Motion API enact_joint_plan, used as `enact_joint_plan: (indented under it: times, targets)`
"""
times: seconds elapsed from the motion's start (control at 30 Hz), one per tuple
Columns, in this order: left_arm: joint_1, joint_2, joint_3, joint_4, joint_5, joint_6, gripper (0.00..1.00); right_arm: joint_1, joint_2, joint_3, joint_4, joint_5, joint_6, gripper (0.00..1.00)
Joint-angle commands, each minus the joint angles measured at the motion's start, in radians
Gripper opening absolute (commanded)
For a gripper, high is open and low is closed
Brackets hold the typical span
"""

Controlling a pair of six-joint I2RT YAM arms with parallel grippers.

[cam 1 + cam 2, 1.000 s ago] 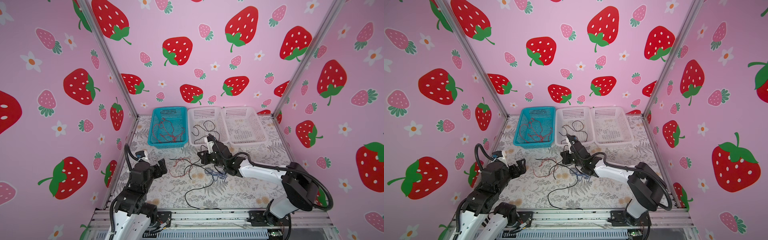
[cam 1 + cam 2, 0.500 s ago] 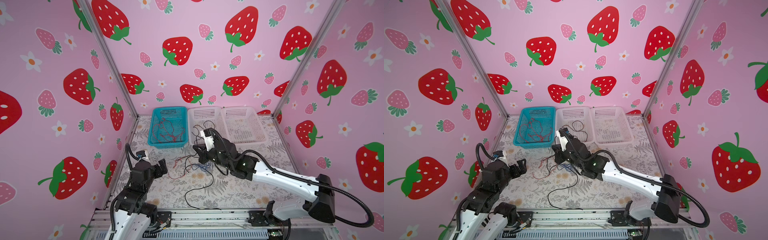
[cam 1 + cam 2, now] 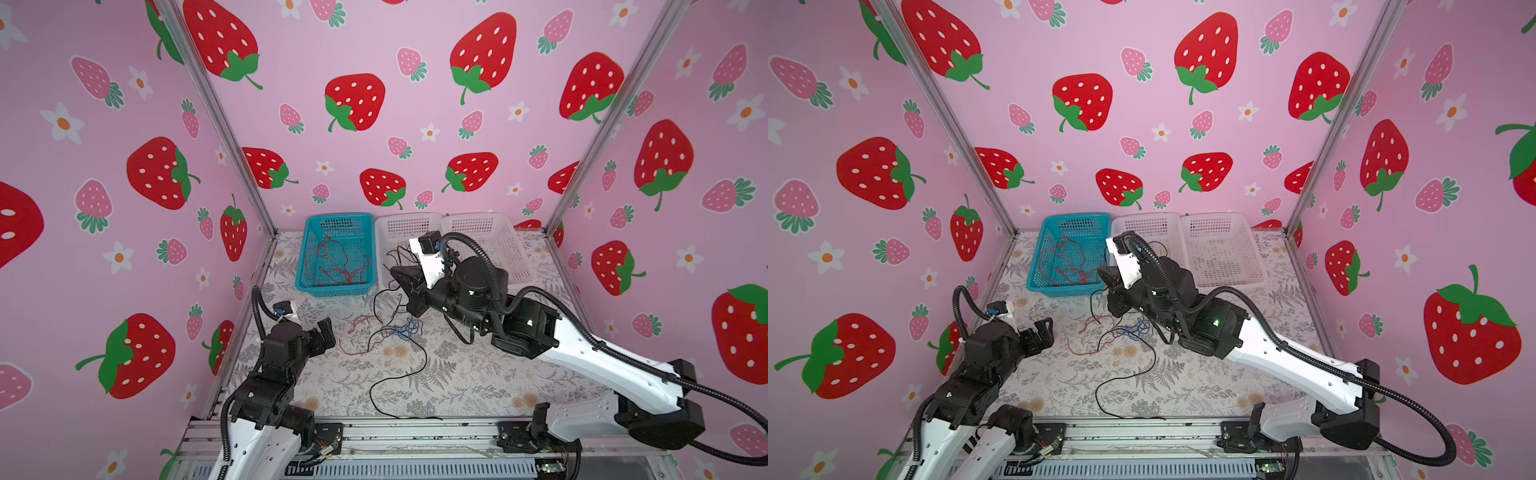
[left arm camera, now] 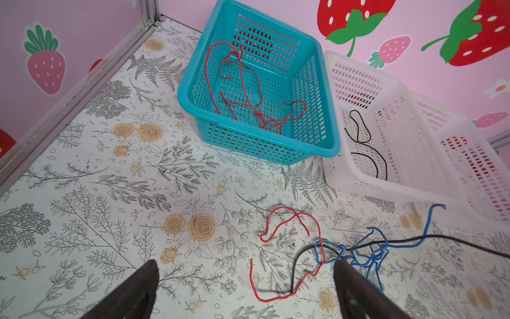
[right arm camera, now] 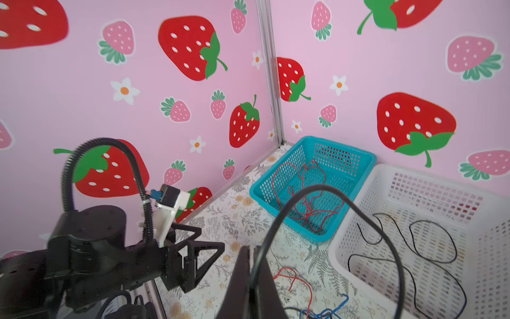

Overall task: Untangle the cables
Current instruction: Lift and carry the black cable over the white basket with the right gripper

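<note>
Black, red and blue cables (image 3: pixel 392 330) lie knotted on the table (image 3: pixel 457 374) just in front of the blue basket (image 3: pixel 332 289). One black cable (image 5: pixel 317 188) rises from that knot, pinched tight in the right claw (image 5: pixel 250 255), raised beside the basket's front corner. The left claw (image 4: pixel 245 266), spread wide, hovers near the knot. Best to pin the knot first, then draw the black cable out slowly so nothing tightens.

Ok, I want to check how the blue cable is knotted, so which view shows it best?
The left wrist view: the blue cable lies close, knotted with a black cable and a red cable. Both top views show it small; the right wrist view catches only a bit.
</note>
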Motion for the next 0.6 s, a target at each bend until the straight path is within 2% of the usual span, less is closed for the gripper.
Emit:
enact_joint_plan:
  times: [0.0,0.23,0.33,0.57]
  targets:
    - [-0.006,0.000,0.016,-0.001,0.002,0.002,1.00,0.018,0.001,0.103,-0.086,0.034,-0.076,0.00]
    - [-0.014,0.003,0.016,-0.004,-0.001,0.002,1.00,0.018,0.046,0.289,-0.184,0.054,-0.164,0.00]
    - [-0.019,0.001,0.018,-0.006,-0.005,0.000,1.00,0.018,0.077,0.364,-0.206,0.130,-0.190,0.00]
    - [-0.025,-0.002,0.018,-0.006,-0.014,0.000,1.00,-0.018,0.175,0.521,-0.232,0.150,-0.299,0.00]
